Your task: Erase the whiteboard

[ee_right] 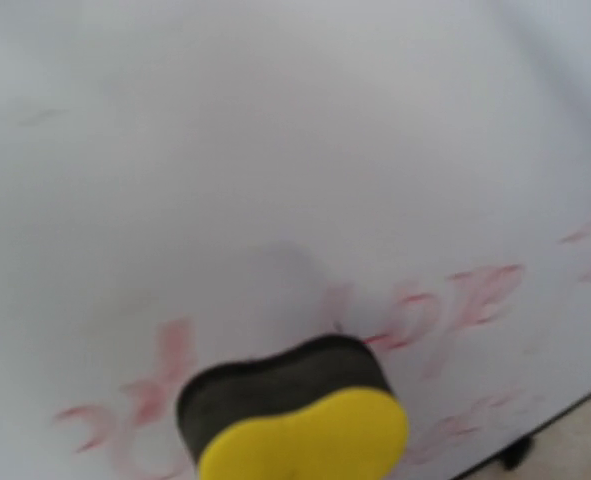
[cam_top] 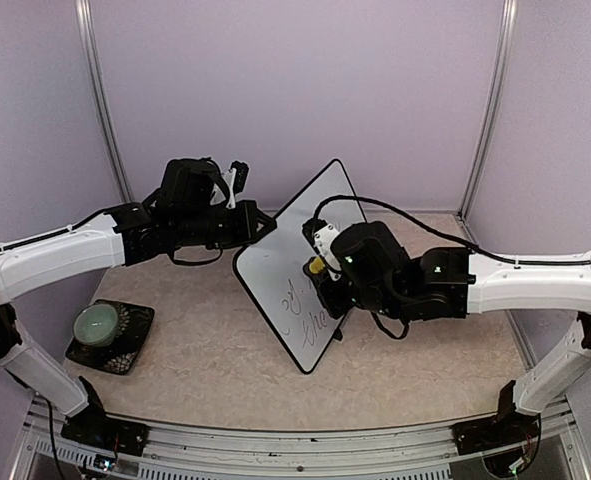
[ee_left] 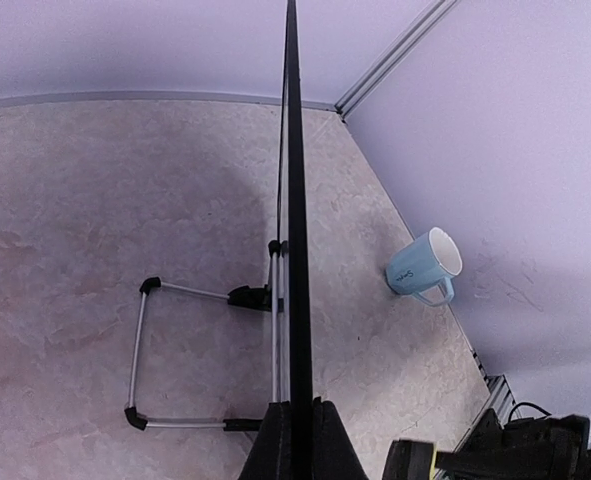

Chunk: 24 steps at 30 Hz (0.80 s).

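The whiteboard (cam_top: 280, 255) stands tilted on its wire stand mid-table, with smeared red handwriting (cam_top: 310, 318) on its lower part. My left gripper (cam_top: 266, 226) is shut on the board's upper left edge. In the left wrist view the black frame (ee_left: 293, 200) runs edge-on between the fingers (ee_left: 270, 445). My right gripper (cam_top: 325, 272) is shut on a yellow sponge eraser (cam_top: 318, 266) in front of the board's face. In the right wrist view the eraser (ee_right: 295, 420) has its dark felt side turned to the white surface (ee_right: 275, 150), over the red letters (ee_right: 445, 305). Its fingers are hidden.
A pale green round object sits on a black square mat (cam_top: 112, 335) at the near left. A light blue mug (ee_left: 424, 265) stands by the right wall. The wire stand (ee_left: 140, 340) spreads out behind the board. Purple walls enclose the table.
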Each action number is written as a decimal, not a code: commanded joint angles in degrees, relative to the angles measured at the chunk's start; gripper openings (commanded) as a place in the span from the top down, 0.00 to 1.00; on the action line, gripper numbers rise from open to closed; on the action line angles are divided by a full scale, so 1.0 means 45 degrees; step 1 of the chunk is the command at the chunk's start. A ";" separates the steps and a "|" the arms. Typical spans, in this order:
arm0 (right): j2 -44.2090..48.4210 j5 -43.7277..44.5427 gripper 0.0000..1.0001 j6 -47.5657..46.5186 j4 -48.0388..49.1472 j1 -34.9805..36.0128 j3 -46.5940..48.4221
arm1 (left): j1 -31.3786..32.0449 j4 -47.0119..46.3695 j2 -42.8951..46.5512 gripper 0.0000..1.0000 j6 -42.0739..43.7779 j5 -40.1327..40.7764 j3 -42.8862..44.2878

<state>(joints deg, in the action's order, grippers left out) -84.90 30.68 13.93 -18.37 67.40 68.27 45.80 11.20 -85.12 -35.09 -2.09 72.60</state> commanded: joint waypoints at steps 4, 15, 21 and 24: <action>-0.1058 -0.0964 1.00 0.0239 -0.0247 0.1042 0.0640 | -0.0032 -0.0629 0.0511 1.00 0.0503 0.0372 -0.0585; -0.2826 -0.1066 1.00 0.0665 -0.0315 0.1445 0.1782 | 0.0144 -0.1018 0.0319 1.00 0.0163 0.0063 -0.0601; -0.3115 -0.0569 1.00 0.0918 -0.0478 0.1885 0.1765 | 0.0213 -0.0981 0.0266 1.00 0.0034 0.0093 -0.0505; -0.3223 -0.0507 1.00 0.1033 -0.0618 0.2130 0.1616 | 0.0222 -0.0936 0.0239 1.00 0.0015 0.0111 -0.0436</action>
<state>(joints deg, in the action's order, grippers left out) -97.41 29.28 17.52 -20.80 74.70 75.37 46.17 9.50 -83.72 -35.31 -2.09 70.32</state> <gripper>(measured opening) 0.164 0.054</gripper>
